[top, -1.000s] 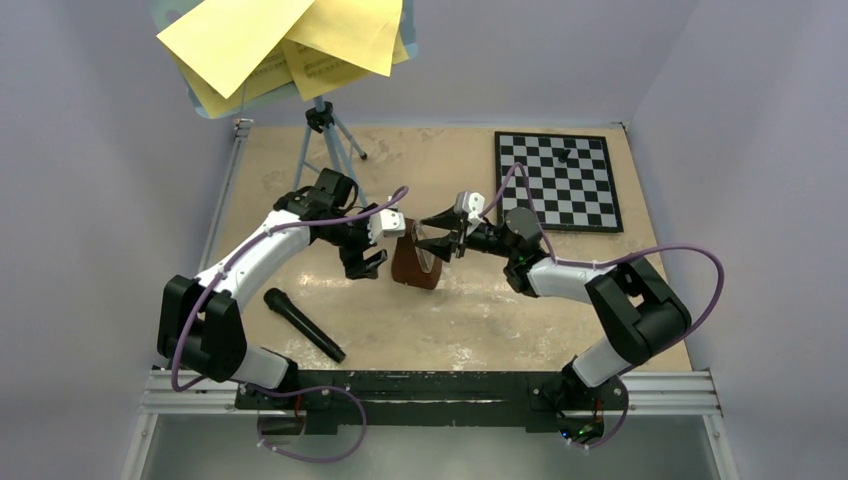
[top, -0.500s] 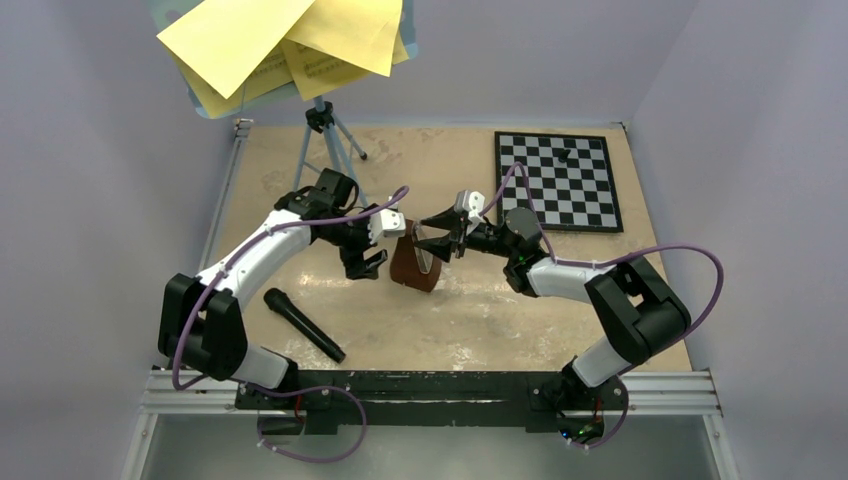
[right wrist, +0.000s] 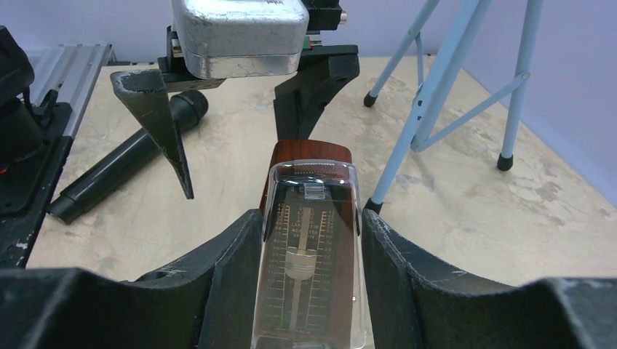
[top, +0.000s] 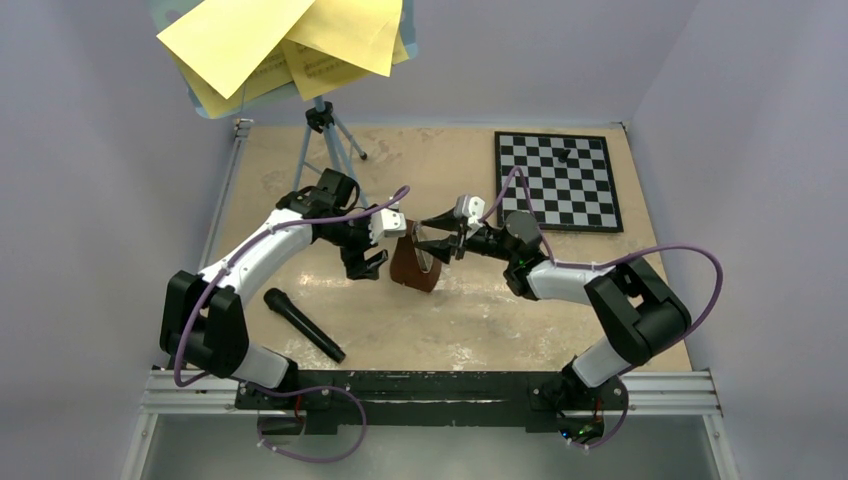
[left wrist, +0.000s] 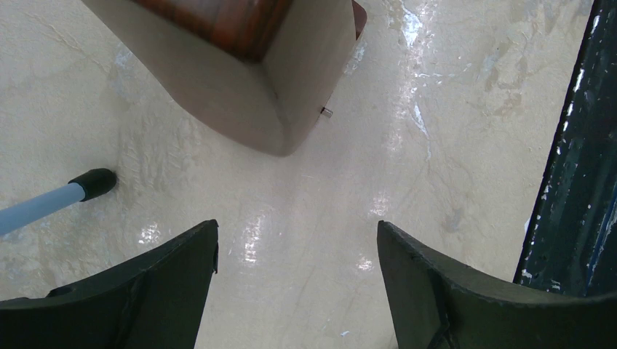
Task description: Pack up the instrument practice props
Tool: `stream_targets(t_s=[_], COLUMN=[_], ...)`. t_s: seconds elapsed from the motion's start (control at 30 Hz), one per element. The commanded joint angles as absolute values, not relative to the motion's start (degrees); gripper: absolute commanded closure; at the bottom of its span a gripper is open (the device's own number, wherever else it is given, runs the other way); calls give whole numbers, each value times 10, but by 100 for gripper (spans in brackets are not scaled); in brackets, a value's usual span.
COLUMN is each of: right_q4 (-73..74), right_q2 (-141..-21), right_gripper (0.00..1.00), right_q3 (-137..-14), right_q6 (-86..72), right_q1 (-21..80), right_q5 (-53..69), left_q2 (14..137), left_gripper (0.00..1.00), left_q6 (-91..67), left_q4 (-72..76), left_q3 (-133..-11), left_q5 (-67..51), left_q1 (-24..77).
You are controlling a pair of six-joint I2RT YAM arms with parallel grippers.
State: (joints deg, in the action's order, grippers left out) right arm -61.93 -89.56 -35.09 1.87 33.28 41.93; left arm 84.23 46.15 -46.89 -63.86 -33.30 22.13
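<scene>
The brown pyramid metronome [top: 413, 264] with a clear front cover [right wrist: 313, 240] stands mid-table. My right gripper [top: 437, 238] is shut on its upper part, one finger pressed against each side [right wrist: 309, 217]. My left gripper [top: 372, 246] hangs just left of it, open and holding nothing [left wrist: 297, 240]; the metronome's lower body [left wrist: 240, 65] lies ahead of its fingers. The light-blue music stand [top: 326, 140] stands at the back left, its tray holding yellow sheet-music pages [top: 270, 40]. Its tripod legs [right wrist: 436, 94] rise behind the metronome, and one foot [left wrist: 91, 183] sits near the left gripper.
A black microphone [top: 303, 323] lies on the table at the near left, also in the right wrist view [right wrist: 124, 163]. A black-and-white chessboard [top: 565, 180] with a dark piece on it lies at the back right. Walls close in the table on three sides.
</scene>
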Motion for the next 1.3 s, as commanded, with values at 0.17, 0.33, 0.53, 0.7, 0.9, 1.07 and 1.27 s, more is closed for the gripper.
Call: stream_targets(t_s=[0.17, 0.33, 0.53, 0.7, 0.9, 1.07, 1.27], right_q4=[-640, -637, -617, -616, -611, -619, -587], right_q2=[-862, -849, -839, -837, -843, -843, -790], right_gripper=[100, 100, 100, 100, 100, 100, 100], right_q3=[-328, -325, -327, -324, -324, -326, -329], right_q6=[22, 20, 50, 66, 71, 27, -19], right_q1=[351, 360, 365, 371, 378, 378, 379], right_q5=[395, 367, 347, 320, 306, 312, 295], left_q2=[845, 845, 838, 836, 831, 829, 825], left_gripper=[15, 15, 15, 15, 15, 15, 15], left_q6=[468, 468, 464, 459, 464, 463, 462], left_q4=[-452, -448, -437, -432, -430, -432, -434], left_q3=[-639, -638, -628, -625, -613, -609, -607], left_q5=[-357, -357, -359, -360, -359, -361, -361], left_q1=[215, 215, 215, 215, 215, 215, 214])
